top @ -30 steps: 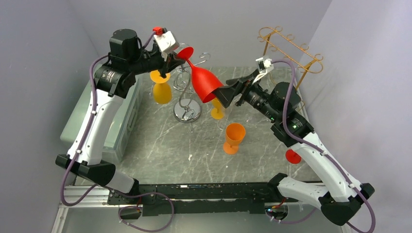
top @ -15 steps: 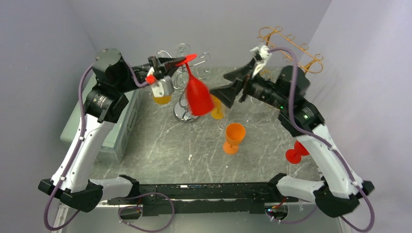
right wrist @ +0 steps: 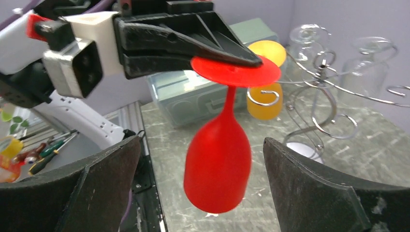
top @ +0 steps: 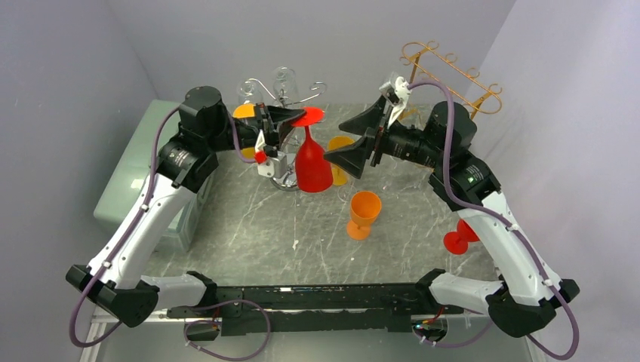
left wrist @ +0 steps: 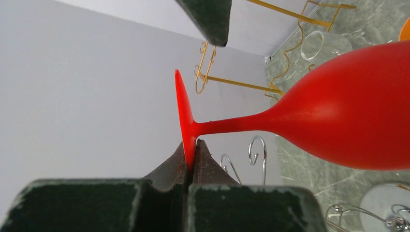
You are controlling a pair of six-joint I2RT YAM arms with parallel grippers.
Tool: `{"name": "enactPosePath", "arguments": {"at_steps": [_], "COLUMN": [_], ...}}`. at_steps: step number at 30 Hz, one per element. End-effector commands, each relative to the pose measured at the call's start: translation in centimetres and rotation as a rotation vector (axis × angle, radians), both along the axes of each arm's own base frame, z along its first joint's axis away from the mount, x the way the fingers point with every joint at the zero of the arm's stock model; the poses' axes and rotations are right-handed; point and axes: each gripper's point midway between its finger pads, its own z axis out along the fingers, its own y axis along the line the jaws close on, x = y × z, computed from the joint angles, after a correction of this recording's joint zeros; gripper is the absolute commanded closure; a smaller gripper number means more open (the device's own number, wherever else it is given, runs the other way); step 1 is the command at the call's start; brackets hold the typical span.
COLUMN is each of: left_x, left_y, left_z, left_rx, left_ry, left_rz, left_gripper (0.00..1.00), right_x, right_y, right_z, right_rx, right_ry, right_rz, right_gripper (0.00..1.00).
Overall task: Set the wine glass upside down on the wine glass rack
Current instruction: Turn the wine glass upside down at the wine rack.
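A red wine glass (top: 312,167) hangs upside down, bowl toward the table, just in front of the silver wire wine glass rack (top: 290,177). My left gripper (top: 299,116) is shut on the rim of its round foot (right wrist: 237,71). In the left wrist view the pinched foot sits at the fingertips of that gripper (left wrist: 193,151), and the bowl (left wrist: 353,125) stretches away to the right. My right gripper (top: 353,139) stands open beside the bowl, to its right. In the right wrist view the red glass (right wrist: 217,174) hangs beyond its wide-apart fingers (right wrist: 329,193), touching neither.
An orange glass (right wrist: 263,99) and clear glasses (right wrist: 304,38) hang on the silver rack. A gold wire rack (top: 451,74) stands at the back right. An orange goblet (top: 364,215) stands mid-table, another orange glass (top: 341,160) behind the red one, a red glass (top: 457,240) at right. A grey-green bin (top: 124,197) sits left.
The left arm has swung the red glass from a tilt to hanging straight down by the silver rack. The right gripper, earlier at the bowl's mouth, has come away from it.
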Motion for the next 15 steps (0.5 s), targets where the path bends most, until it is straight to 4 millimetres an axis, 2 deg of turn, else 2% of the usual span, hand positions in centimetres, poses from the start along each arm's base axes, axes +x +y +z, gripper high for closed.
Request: {"name": "enactPosePath", "arguments": {"at_steps": [1, 5, 9, 15], "left_x": [-1.0, -0.4, -0.2, -0.2], "left_y": [-0.6, -1.0, -1.3, -1.8], "left_z": [2.2, 3.4, 4.8, 5.2], "left_rx": [-0.013, -0.041, -0.080, -0.103], "left_ry": [-0.186, -0.228, -0.226, -0.220], "left_rz": [-0.029, 0.007, 0.021, 0.026], "left_gripper": [1.00, 1.00, 1.00, 1.00], "right_x": [-0.8, -0.4, 1.9, 3.3], "right_y": [1.7, 2.3, 1.8, 1.2], "right_z": [-0.7, -2.6, -4.6, -3.9], "right_rx": [0.045, 0.054, 0.011, 0.061], "right_ry": [0.029, 0.039, 0.035, -0.033], "right_rz": [0.128, 0.138, 0.009, -0.084], "right_gripper": [0.00, 0.00, 0.00, 0.00]}}
